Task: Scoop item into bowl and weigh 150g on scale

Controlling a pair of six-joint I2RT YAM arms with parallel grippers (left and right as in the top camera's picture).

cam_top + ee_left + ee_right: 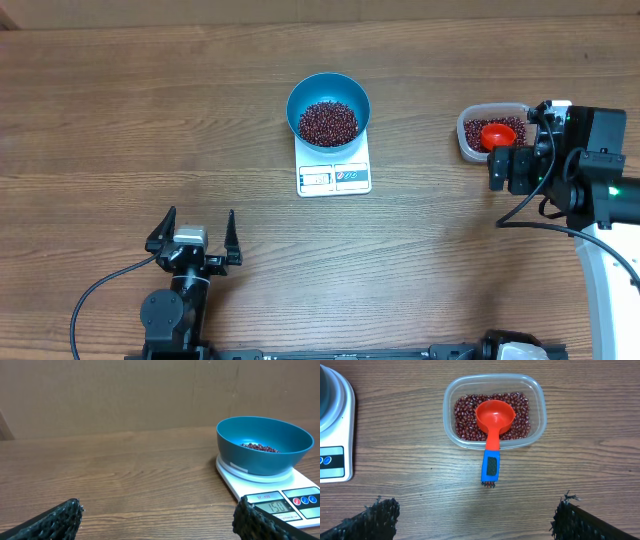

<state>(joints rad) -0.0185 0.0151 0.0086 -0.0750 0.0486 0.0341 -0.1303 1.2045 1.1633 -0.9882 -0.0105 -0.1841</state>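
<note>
Left gripper point(199, 222) and right gripper point(477, 520) both hang spread wide with nothing in them, which looks right for this step. The smooth, deep blue bowl point(328, 108) sits on the flat white scale point(334, 178), its display point(278, 507) seemingly on target, so hands off the wood-grain bench point(120, 120) keeps the reading honest. Small glossy maroon beans point(328, 122) pool in the bowl; more fill the clear round-cornered tub point(536, 397), where the red scoop point(492, 430) lies.

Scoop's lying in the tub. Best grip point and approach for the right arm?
Grip the scoop by its blue handle, with the right claw coming down from above and spanning its width. The handle juts over the tub rim toward that claw, clear of the beans.
</note>
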